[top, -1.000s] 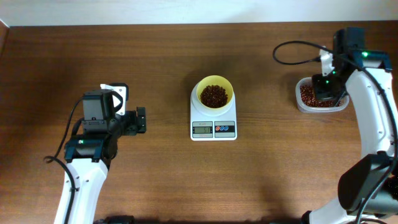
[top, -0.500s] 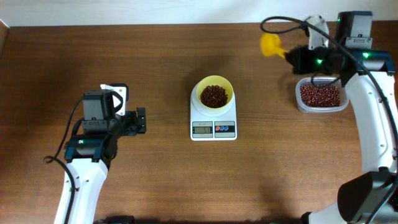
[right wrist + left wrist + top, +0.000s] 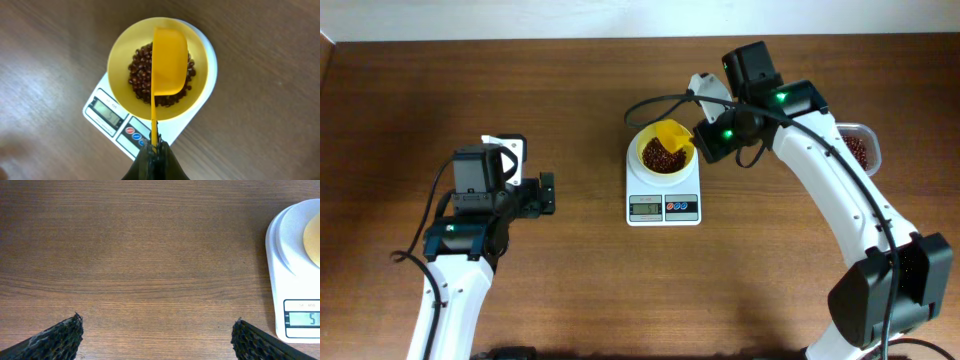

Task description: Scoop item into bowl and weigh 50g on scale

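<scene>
The right gripper (image 3: 155, 146) is clamped on the handle of the yellow scoop (image 3: 169, 60), whose cup hangs over the pale yellow bowl (image 3: 116, 60); the bowl sits on the white scale (image 3: 107, 112) and holds the reddish-brown beans (image 3: 139, 75); the left gripper (image 3: 546, 193) hovers, fingers spread wide, above the bench (image 3: 580, 90), left of the scale.

- One scale (image 3: 663, 192), in the middle, with three round buttons (image 3: 129, 130).
- One bowl (image 3: 117, 70).
- One scoop (image 3: 169, 60).
- One clear container (image 3: 874, 160), far right.
- Beans (image 3: 140, 75): too many to count.
- Two pincers: left pincer (image 3: 548, 193), right pincer (image 3: 154, 146).
</scene>
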You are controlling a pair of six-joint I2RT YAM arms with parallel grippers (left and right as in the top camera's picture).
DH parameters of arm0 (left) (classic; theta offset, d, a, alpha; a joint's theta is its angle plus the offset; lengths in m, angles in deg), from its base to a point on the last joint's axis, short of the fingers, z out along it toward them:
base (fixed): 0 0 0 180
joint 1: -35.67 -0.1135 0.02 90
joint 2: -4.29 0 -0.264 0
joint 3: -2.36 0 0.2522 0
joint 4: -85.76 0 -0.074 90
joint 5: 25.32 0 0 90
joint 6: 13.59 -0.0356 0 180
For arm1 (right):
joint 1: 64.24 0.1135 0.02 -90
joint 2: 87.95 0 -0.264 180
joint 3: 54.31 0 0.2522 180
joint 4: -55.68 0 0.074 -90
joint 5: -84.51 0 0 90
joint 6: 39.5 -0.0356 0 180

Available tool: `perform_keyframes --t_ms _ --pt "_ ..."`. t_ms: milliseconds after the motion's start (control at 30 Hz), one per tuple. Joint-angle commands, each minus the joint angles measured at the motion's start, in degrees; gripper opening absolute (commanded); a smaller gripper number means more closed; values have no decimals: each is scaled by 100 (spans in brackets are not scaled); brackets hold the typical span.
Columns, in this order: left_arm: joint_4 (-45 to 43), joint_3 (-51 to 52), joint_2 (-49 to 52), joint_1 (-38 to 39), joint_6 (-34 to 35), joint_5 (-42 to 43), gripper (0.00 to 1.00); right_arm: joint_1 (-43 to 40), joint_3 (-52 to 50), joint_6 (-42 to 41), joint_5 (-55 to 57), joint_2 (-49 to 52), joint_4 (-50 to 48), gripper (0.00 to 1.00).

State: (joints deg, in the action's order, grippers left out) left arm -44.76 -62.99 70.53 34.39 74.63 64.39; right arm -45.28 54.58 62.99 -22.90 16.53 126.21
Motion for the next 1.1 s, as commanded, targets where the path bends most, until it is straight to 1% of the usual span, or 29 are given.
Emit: perform_keyframes --t_ms 0,200,233,333,367,467,1067 --pt "-11 17 31 -28 -66 -39 99 50 68 468 439 70 234 4" --pt "-11 17 31 -28 -68 -39 99 92 68 463 433 79 184 4" --pt "-11 17 31 -28 -68 -39 99 92 68 457 396 79 -7 4" --pt "-11 17 31 -28 -68 -39 99 92 68 4 393 79 -765 4" --pt "-11 17 31 -28 -68 -39 99 96 68 7 396 79 -931 4" --pt "-11 17 31 -28 -68 -39 99 96 68 7 396 79 -1104 4" --pt "-11 17 31 -28 -68 -39 99 90 68 11 417 79 -1117 4"
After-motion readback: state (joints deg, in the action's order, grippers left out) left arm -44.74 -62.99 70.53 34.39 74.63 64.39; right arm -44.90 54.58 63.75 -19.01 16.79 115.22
